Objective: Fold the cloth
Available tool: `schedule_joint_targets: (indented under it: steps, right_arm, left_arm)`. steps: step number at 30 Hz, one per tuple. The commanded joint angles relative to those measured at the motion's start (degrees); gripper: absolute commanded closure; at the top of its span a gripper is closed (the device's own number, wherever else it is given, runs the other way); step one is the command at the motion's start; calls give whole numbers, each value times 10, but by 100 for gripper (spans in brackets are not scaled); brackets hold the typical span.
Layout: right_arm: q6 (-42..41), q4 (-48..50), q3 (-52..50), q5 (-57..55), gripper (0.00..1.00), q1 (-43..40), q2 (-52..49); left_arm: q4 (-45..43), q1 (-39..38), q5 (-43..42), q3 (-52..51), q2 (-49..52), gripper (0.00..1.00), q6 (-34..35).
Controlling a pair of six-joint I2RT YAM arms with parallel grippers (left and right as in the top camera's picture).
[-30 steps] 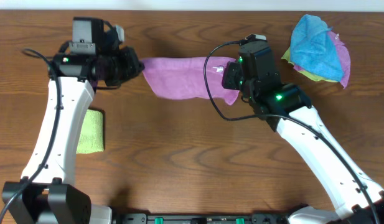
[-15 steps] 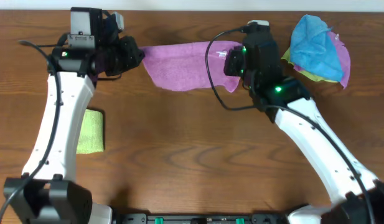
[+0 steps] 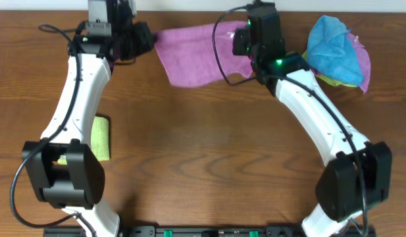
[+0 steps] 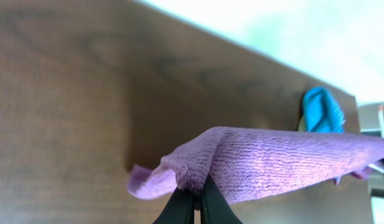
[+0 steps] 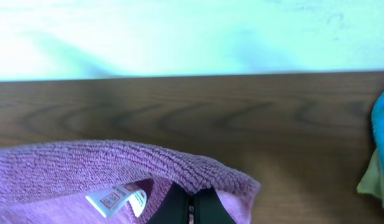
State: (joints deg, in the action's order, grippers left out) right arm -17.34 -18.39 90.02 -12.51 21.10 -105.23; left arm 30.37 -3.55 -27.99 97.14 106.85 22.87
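**Magenta cloth (image 3: 193, 56) stretched between both arms**

The cloth ran left to right along the far edge of the table (image 3: 209, 151). One corner was clamped in my left fingers (image 4: 179, 208) and the tagged corner in my right fingers (image 5: 176, 208), with the free hem sagging toward me. Overhead hid both pinches; the wrist views showed them, and the white tag (image 5: 117, 199).

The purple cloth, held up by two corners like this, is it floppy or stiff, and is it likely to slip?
Probably floppy: the cloth droops and curls between the left gripper and right gripper. It is likely light, since thin pinches at its corners carry it. Its looped, fuzzy texture should resist slipping.
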Motion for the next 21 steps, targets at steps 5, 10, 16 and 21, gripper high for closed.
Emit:
schedule_joint_targets:
  steps: [5,10,16,21]
  right_arm:
    - [16,-17,24,-40,99,-9,-4]
    - [16,-62,24,-40,99,-8,-4]
    - [16,-115,24,-39,99,-8,-4]
    - [16,-164,24,-38,99,-2,-4]
  left_arm:
    - [4,5,18,67,8,94,0]
    - [72,5,27,66,9,94,-18]
    - [142,5,32,66,9,94,-41]
    - [200,5,40,66,9,94,-52]
